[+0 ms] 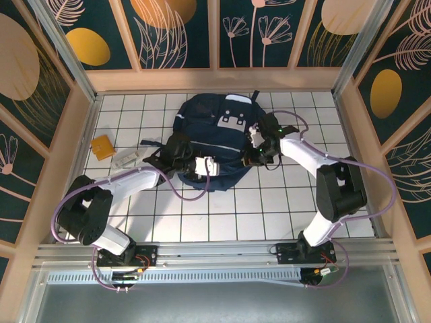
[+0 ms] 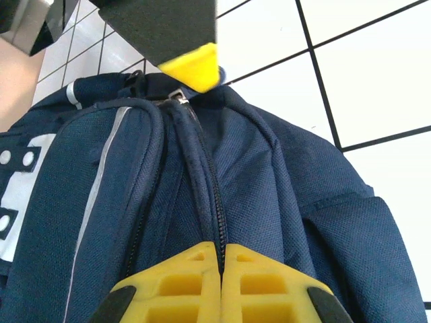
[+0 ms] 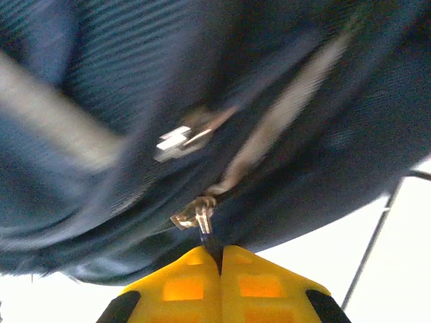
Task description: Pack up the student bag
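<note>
**Yellow fingers clamp zipper pull as two arms brace student bag**

Pressed flat together at the bottom of its wrist view, the right gripper pinches the metal zipper pull, with blurred navy fabric bulging above it. The left gripper also has its fingers closed flush, and the zipper track runs straight into the seam between them. It appears to nip the bag's cloth on that line, probably to hold the fabric taut while the other arm draws the slider. At the far end of the track a yellow fingertip, by the look of it the right gripper's, sits at the slider. The stretch of zipper in view looks closed, so packing proper seems not yet begun.

From above, the student bag lies flat at the middle of the table's far edge, grey patch up, its top almost against the back wall. The left gripper holds the bag's near edge and the right gripper its right side.

Bare tiles run from the bag to the table's near edge, where the arm bases are bolted, so a pull that way looks unobstructed. The far edge offers almost no room. Toward the left edge, beyond the black straps, an orange packet and a small pale item lie well apart from the bag.
</note>
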Robot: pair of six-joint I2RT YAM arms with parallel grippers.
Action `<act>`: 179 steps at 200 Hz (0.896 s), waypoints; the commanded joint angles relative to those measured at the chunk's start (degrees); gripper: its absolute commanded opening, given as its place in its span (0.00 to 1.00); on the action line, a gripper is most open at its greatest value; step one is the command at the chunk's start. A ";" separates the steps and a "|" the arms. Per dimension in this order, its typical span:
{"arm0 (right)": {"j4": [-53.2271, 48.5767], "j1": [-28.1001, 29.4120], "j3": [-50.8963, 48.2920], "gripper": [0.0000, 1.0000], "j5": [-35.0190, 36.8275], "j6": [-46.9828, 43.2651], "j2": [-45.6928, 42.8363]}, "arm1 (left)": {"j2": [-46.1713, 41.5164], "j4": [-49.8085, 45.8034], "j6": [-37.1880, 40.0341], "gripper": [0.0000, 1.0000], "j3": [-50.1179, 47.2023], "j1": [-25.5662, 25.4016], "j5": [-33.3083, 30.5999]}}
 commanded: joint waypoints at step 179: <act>13.39 -16.01 8.91 0.34 6.50 -3.19 6.21 | -12.57 -4.20 -4.82 0.25 -6.76 0.64 10.13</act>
